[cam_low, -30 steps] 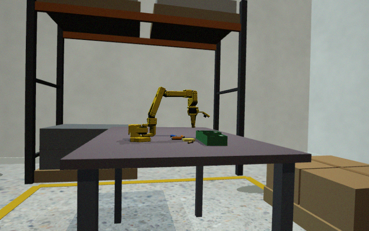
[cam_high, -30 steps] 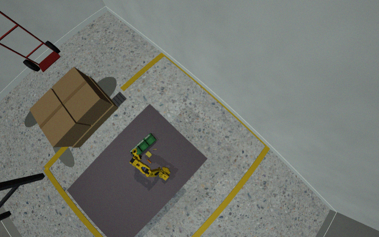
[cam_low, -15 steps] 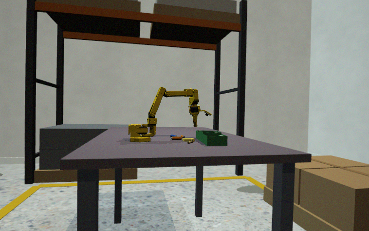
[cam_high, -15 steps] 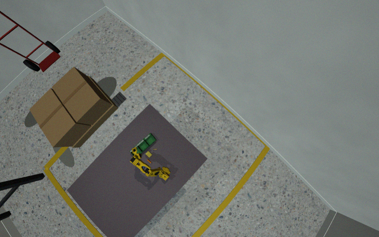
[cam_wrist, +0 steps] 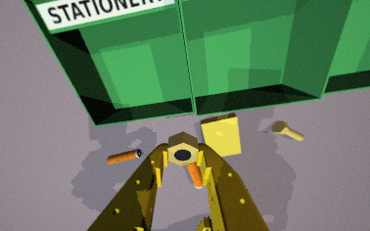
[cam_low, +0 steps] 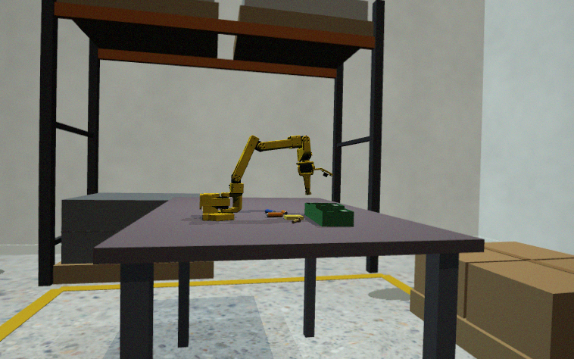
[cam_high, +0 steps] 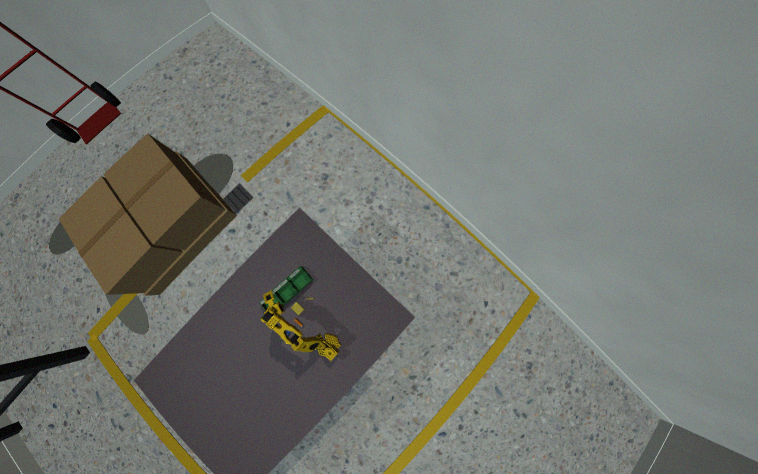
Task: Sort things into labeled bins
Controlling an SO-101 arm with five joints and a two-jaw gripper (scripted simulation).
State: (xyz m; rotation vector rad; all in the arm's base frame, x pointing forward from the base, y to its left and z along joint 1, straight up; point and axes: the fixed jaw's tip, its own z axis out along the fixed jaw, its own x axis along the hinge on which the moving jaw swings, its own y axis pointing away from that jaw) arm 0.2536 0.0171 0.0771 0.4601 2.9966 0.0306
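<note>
My gripper (cam_high: 268, 298) (cam_low: 307, 192) (cam_wrist: 182, 161) is shut on a brass hex nut (cam_wrist: 182, 142), high above the table beside the green bins. The stationery bin (cam_wrist: 132, 75) is at the wrist view's upper left; the middle bin (cam_wrist: 227, 51) (cam_high: 286, 291) and right bin (cam_wrist: 359, 44) (cam_high: 300, 276) show no readable label. A yellow block (cam_high: 297, 308) (cam_low: 293, 216) (cam_wrist: 221, 136), a bolt (cam_high: 309, 298) (cam_low: 296, 220) (cam_wrist: 289, 131) and two orange cylinders (cam_wrist: 123, 157) (cam_wrist: 195, 175) lie on the table. A blue object (cam_low: 269, 210) lies behind them in the exterior view.
The three bins stand in a row on the dark table (cam_high: 211, 376) (cam_low: 369, 236). The arm's base (cam_high: 328, 347) (cam_low: 217, 209) stands across the loose things from them. Large cartons (cam_high: 140, 217) (cam_low: 521, 285) stand on the floor beyond the table.
</note>
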